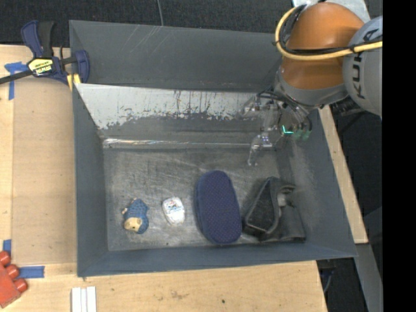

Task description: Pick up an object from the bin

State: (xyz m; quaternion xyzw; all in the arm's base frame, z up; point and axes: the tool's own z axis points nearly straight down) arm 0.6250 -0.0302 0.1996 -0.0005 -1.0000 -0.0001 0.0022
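My gripper point(259, 145) hangs under the arm's wrist at the back right of the bin, above the bare floor near the rear wall. I see no thing in its grasp. Nearest to it, toward the front right corner, lies a black folded pouch point(270, 210). Left of the pouch, a dark blue oval case point(218, 207) lies lengthwise, touching or nearly touching it. Both lie well in front of the gripper.
A small white rounded object point(173, 210) and a little blue toy with a tan end point(135, 216) lie at the front left. The bin's sloped walls rise on every side. Bare floor stretches across the middle and back left.
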